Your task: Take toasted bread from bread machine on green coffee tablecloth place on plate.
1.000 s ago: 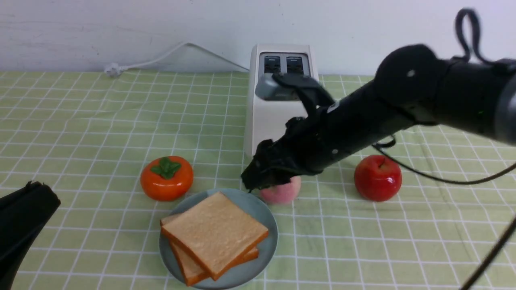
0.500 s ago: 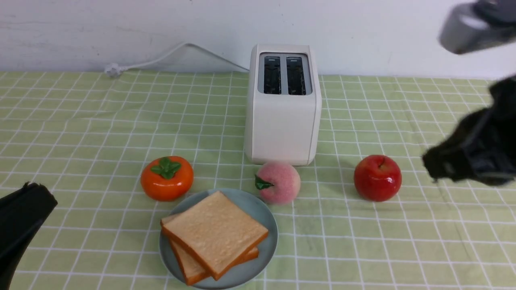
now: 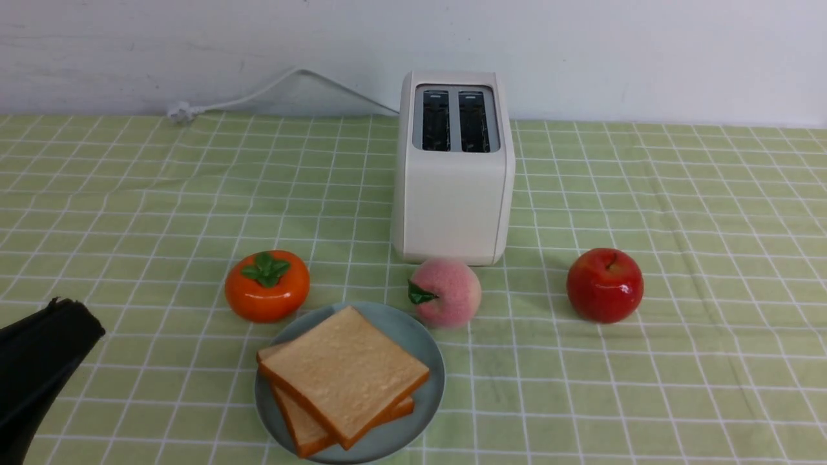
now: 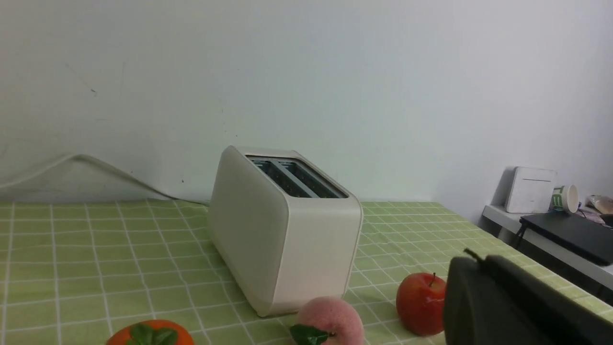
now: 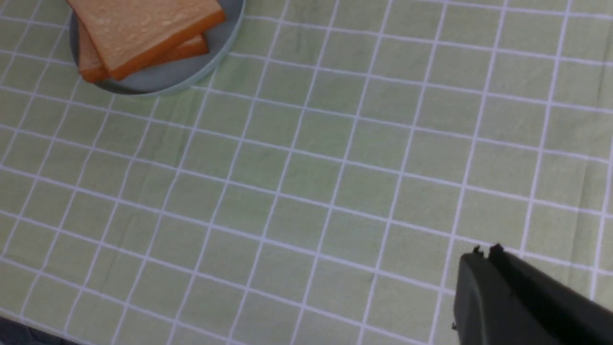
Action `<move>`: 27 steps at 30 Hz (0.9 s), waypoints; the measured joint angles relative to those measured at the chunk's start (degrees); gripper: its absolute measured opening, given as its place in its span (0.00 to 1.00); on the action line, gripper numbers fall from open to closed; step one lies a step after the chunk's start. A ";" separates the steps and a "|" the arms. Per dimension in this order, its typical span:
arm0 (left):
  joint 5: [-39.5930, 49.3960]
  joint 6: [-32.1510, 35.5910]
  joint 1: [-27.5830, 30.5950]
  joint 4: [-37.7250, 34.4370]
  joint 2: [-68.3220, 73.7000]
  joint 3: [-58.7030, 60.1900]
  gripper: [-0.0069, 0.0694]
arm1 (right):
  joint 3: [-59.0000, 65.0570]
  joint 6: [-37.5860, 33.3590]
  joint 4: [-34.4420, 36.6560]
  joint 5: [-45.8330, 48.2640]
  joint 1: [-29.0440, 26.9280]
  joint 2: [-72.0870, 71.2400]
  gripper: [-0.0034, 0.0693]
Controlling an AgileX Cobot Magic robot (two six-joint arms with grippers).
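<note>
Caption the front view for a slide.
Two toast slices stacked on the plate, toaster slots empty behind a persimmon, peach and apple on green checked cloth.

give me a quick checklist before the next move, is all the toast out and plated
1. Slots of the bread machine empty: ok, both are dark with no bread showing.
2. All toasted bread on the plate: ok, two slices stacked, the top one skewed.
3. The right gripper clear of the plate: ok, over bare green coffee tablecloth, shut, holding nothing.
4. The left gripper clear: ok, high at the near left, shut and empty.
5. The peach apart from the plate rim: cannot tell, they overlap in the front view.

Nothing seems left to fetch.
</note>
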 joint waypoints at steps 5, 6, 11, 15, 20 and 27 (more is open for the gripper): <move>-2.02 0.00 0.00 0.00 0.00 0.00 0.07 | 2.97 0.49 -1.06 -5.80 0.00 -4.06 0.05; -2.44 0.00 0.00 0.00 0.00 0.00 0.07 | 3.09 0.49 -1.06 -6.29 0.00 -4.28 0.05; -2.79 0.00 0.00 0.00 0.00 0.00 0.07 | 3.32 0.49 -1.06 -6.69 0.00 -4.40 0.05; -2.79 0.00 0.00 0.00 0.00 0.00 0.07 | 3.32 0.49 -1.06 -6.71 0.00 -4.45 0.05; -2.79 0.00 0.00 0.00 0.00 0.00 0.07 | 3.32 0.49 -1.49 -6.76 0.00 -4.45 0.06; -2.91 0.00 0.00 0.00 0.00 0.00 0.07 | 10.41 -0.81 -7.65 -19.06 -9.87 -9.41 0.03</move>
